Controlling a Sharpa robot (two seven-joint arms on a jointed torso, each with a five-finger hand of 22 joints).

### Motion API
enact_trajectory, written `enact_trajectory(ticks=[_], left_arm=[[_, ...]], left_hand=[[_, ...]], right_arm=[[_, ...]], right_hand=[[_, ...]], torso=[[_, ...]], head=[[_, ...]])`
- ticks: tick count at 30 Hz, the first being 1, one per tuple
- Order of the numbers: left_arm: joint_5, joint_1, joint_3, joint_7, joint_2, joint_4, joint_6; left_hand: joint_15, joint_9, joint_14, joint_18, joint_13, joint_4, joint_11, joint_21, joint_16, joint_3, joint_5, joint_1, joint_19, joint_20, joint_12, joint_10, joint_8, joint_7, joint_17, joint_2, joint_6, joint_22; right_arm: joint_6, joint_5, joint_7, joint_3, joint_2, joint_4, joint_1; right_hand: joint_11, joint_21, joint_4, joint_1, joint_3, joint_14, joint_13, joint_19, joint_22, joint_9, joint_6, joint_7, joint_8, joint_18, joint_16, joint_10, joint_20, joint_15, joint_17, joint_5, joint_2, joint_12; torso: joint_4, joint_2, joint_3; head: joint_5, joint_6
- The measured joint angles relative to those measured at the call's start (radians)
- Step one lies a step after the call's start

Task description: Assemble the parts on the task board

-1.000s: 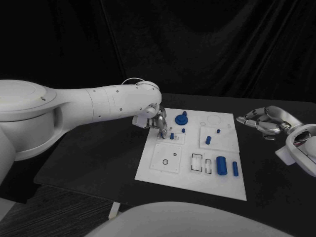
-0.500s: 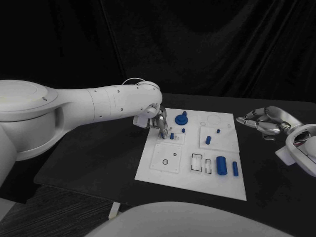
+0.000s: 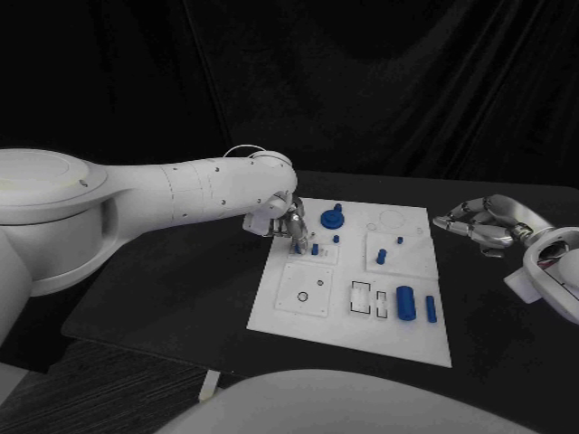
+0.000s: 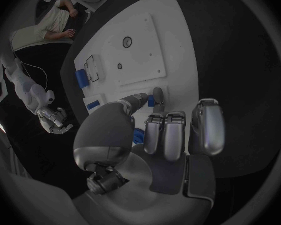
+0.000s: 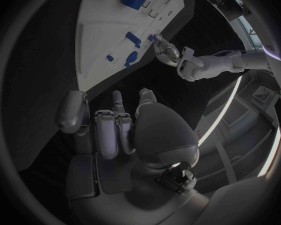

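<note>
Left hand (image 3: 284, 222) pinched a small blue peg (image 4: 152, 101) over the task board (image 3: 331, 312), seating it needs straight push; right hand (image 3: 488, 222) curled, holding nothing.

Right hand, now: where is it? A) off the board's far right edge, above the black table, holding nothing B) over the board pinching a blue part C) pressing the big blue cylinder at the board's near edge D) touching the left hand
A: in the head view the right hand sits beyond the right edge of the task board, over the black table, fingers curled with nothing in them, while the left hand works a small blue part on the board.
</note>
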Motion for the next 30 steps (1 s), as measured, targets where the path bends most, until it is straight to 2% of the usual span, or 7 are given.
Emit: enact_trajectory(ticks=[5,9,13,18,20,25,30], left_arm=[[0.000,-0.001,0.000,-0.004,0.000,-0.001,0.000],[0.000,-0.002,0.000,-0.006,0.001,-0.002,0.000],[0.000,-0.003,0.000,-0.008,0.001,-0.002,-0.001],[0.000,-0.005,0.000,-0.009,0.000,-0.002,-0.002],[0.000,-0.005,0.000,-0.010,0.000,-0.002,-0.002],[0.000,-0.006,0.000,-0.010,0.000,-0.002,-0.004],[0.000,-0.006,0.000,-0.010,0.000,-0.003,-0.006]], left_hand=[[0.000,-0.009,0.000,0.000,0.000,0.000,0.000,-0.011,0.000,0.000,0.000,0.000,-0.005,0.005,0.000,0.000,-0.008,0.005,0.000,0.000,0.006,0.000],[0.008,-0.013,0.008,0.000,0.000,0.016,0.000,-0.011,0.000,-0.017,-0.027,0.000,-0.005,0.005,0.000,0.000,-0.008,0.000,0.000,0.000,0.011,0.000],[0.008,-0.018,0.008,0.000,0.000,0.018,0.000,-0.011,0.000,-0.018,-0.071,-0.008,-0.005,0.005,0.000,0.000,-0.027,0.000,0.000,0.008,0.011,0.000],[0.008,-0.026,0.008,0.000,0.000,0.053,0.012,-0.011,0.000,-0.053,-0.115,-0.025,-0.005,0.005,0.000,-0.006,-0.027,0.006,0.000,0.025,0.016,0.000],[0.009,-0.027,0.008,0.000,0.000,0.088,0.012,-0.011,0.000,-0.089,-0.143,-0.047,-0.005,0.005,0.000,-0.005,-0.027,0.006,0.000,0.009,0.016,0.000],[0.009,-0.032,0.008,0.000,0.000,0.123,0.012,-0.011,0.000,-0.163,-0.197,-0.053,-0.005,0.005,0.000,-0.005,-0.035,0.009,0.000,0.016,0.020,0.000],[0.009,-0.032,0.008,0.000,0.000,0.141,0.012,-0.011,0.000,-0.181,-0.213,-0.064,-0.005,0.005,0.000,-0.005,-0.035,0.009,0.000,0.026,0.020,0.000]], right_arm=[[0.003,0.000,-0.002,0.000,0.000,0.000,0.000],[0.006,0.000,-0.003,0.000,0.000,0.000,0.000],[0.010,0.000,-0.005,0.000,0.001,0.000,-0.001],[0.013,0.000,-0.007,0.000,0.001,0.000,-0.002],[0.015,0.000,-0.008,0.000,0.002,0.000,-0.003],[0.018,0.000,-0.010,0.000,0.003,-0.001,-0.004],[0.022,0.000,-0.011,0.000,0.003,-0.001,-0.004]], right_hand=[[0.000,0.000,0.000,0.015,0.000,0.000,0.000,0.000,0.000,-0.001,0.000,0.000,0.000,0.000,0.000,0.000,0.000,0.000,0.000,0.011,-0.011,0.000],[0.011,0.000,0.000,0.025,0.000,-0.005,0.007,0.000,0.000,-0.003,0.000,0.000,0.000,0.000,0.000,-0.010,0.000,0.005,0.000,0.035,-0.001,0.004],[0.013,0.000,-0.016,0.039,0.017,-0.005,0.009,0.000,0.000,-0.008,0.000,0.000,0.000,0.000,0.000,-0.008,0.000,0.005,0.000,0.035,-0.015,0.004],[0.013,0.000,-0.016,0.039,0.017,-0.005,0.009,0.000,0.000,-0.009,0.000,0.000,-0.001,0.000,0.000,-0.008,0.000,0.005,0.000,0.035,-0.015,0.004],[0.013,-0.001,-0.016,0.043,0.017,-0.006,0.010,0.000,0.000,-0.009,0.000,0.000,-0.001,0.000,0.000,-0.008,0.000,0.006,0.000,0.035,-0.012,0.005],[0.013,-0.009,-0.016,0.043,0.017,-0.009,0.012,0.000,0.000,-0.009,0.000,0.000,-0.001,0.000,0.000,-0.008,0.000,0.009,0.000,0.049,-0.012,0.005],[0.013,-0.009,-0.016,0.043,0.017,-0.009,0.012,0.000,0.000,-0.009,0.000,0.000,-0.001,0.000,0.000,-0.008,0.000,0.009,0.000,0.050,-0.012,0.005]], torso=[[0.0001,0.000,-0.0001],[0.0002,0.000,-0.0002],[0.0004,0.000,-0.0002],[0.0004,0.000,-0.0002],[0.0003,0.000,-0.0002],[0.0003,0.000,-0.0002],[0.0004,0.000,-0.0002]], head=[[0.000,0.000],[0.000,0.000],[0.000,0.000],[0.000,0.000],[0.000,0.000],[0.001,0.000],[0.001,0.000]])
